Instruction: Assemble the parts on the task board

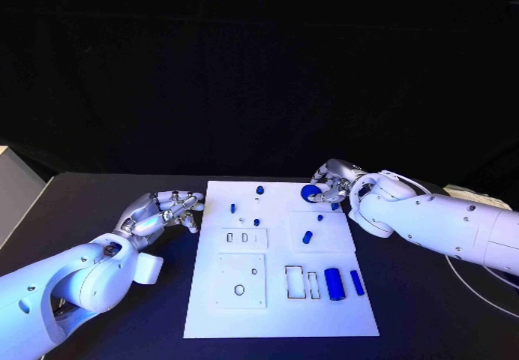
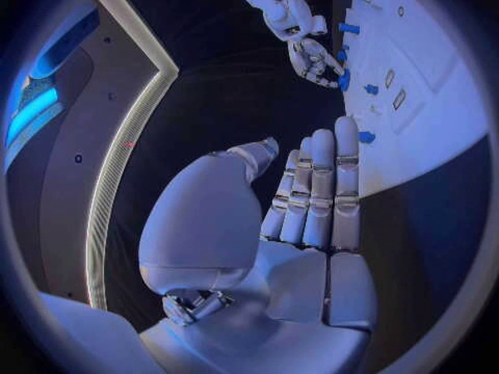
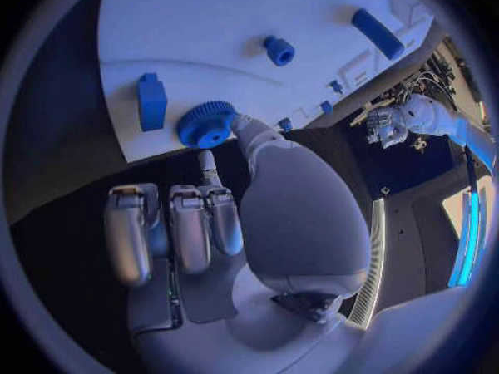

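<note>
Left hand point(image 1: 164, 212): rests over the black table point(image 1: 87, 202) just off the left edge of the task board point(image 1: 276, 315), near its far half. Fingers extended and close together in the left wrist view; it holds nothing.

Task board: small blue parts stand along its far edge and centre; a larger blue block point(image 1: 334, 283) and a slimmer blue bar point(image 1: 357, 282) lie near the right edge toward the near corner, beside rectangular slots.

Right hand point(image 1: 330, 186): at the far right corner of the board, on the blue gear point(image 3: 206, 123). The right wrist view shows the thumb and one fingertip touching the gear's toothed rim, remaining fingers curled below it. The gear sits at the board's edge, beside a blue rectangular piece point(image 3: 152, 100).

Judgement: the step in hand appears to be pinching up the gear. It is still on the board, not yet lifted. Next move calls for a secure pinch, a straight lift, and carriage to its seat without tilting.
</note>
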You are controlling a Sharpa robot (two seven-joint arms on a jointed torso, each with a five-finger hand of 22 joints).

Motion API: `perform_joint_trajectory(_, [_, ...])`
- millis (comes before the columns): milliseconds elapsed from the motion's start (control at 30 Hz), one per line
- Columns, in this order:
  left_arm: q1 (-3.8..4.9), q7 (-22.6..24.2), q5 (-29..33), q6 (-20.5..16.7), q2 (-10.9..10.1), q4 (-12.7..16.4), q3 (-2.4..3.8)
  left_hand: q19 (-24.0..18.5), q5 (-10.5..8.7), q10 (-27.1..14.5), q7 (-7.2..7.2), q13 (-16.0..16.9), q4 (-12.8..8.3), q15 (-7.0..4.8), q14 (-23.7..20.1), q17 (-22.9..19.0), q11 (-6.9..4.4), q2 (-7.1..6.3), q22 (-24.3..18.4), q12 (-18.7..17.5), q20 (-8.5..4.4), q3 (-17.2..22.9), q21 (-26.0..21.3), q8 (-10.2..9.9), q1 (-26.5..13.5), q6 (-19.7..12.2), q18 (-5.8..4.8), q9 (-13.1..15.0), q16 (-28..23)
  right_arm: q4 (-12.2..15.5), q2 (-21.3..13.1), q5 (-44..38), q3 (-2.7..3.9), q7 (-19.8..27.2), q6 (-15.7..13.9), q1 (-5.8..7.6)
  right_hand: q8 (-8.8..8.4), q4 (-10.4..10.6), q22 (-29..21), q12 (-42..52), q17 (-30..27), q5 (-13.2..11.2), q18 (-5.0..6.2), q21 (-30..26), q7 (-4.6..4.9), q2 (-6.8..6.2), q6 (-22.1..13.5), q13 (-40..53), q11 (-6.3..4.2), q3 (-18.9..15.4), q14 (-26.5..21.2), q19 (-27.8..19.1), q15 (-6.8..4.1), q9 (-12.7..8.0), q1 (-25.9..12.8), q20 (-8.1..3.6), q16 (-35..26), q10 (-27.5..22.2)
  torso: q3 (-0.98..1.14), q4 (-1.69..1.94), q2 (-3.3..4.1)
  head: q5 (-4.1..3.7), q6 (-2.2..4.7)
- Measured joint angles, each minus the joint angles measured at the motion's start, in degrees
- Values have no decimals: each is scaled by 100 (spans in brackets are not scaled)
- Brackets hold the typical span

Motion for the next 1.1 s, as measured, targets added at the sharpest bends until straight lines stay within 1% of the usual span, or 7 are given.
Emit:
perform_joint_trajectory(233, [0,-5,-3,7,2,0,0,0,0,0,0,-1,1,0,0,7,0,0,11,0,0,31,27,0,0,0,0,8,0,7,5,22,2,1,102,1,0,5,-1,0,0,91,0,43,6,106,-6,0,0,-40,0,0,0,14,106,0,0,0,0,-5,-4,5,-11])
perform_joint_trajectory(533, [0,-9,-6,12,1,0,0,-40,0,-21,0,-1,-15,0,0,11,20,0,23,0,-1,47,66,1,0,0,1,7,0,-7,-1,15,1,-2,184,-1,23,5,1,0,-1,137,0,43,-12,110,12,-1,0,-40,1,0,0,19,110,0,0,0,4,-10,-7,8,-15])
perform_joint_trajectory(633, [0,-10,-7,13,1,0,0,-40,0,-21,0,-1,-15,0,0,11,20,0,23,0,-1,47,66,1,0,0,0,7,0,-25,6,10,0,-4,194,-1,23,5,4,0,-1,238,0,43,-12,158,12,-1,0,-40,1,0,0,19,158,0,0,0,7,-10,-7,9,-13])
perform_joint_trajectory(700, [0,-10,-7,14,1,0,0,-40,0,-21,0,-1,-15,-5,-6,11,20,0,29,0,-1,47,66,1,0,0,0,9,22,-37,12,6,1,-4,200,-1,23,-15,3,0,-1,405,0,43,-12,191,12,-1,0,4,1,0,0,19,230,0,0,0,7,-9,-6,9,-11])
perform_joint_trajectory(800, [0,-11,-8,15,1,-3,0,-40,0,-21,0,-1,-15,-20,-21,11,20,0,31,0,-1,47,66,1,0,0,0,12,22,-55,18,-8,1,-6,211,-1,23,-33,4,0,-1,501,1,43,-12,149,12,-1,0,53,1,0,0,17,273,0,0,0,7,-7,-4,6,-10])
perform_joint_trajectory(933, [0,-13,-8,17,1,-7,0,-39,0,-21,0,-2,-15,-20,-22,11,20,0,31,0,-1,47,66,1,0,0,0,12,22,-66,20,-42,4,-7,224,-1,23,-33,3,0,-1,502,0,43,-12,147,12,-1,0,53,1,0,0,10,274,0,0,0,7,-7,-4,5,-15])
perform_joint_trajectory(1100, [0,-15,-9,19,1,-9,0,-39,0,-21,0,-2,-15,-20,-22,10,20,0,31,0,-1,47,65,1,0,0,0,12,22,-54,18,-103,6,-7,240,0,23,-83,3,0,-1,547,0,43,6,80,-6,-1,-1,103,1,0,0,10,342,0,0,0,7,-9,-4,5,-19])
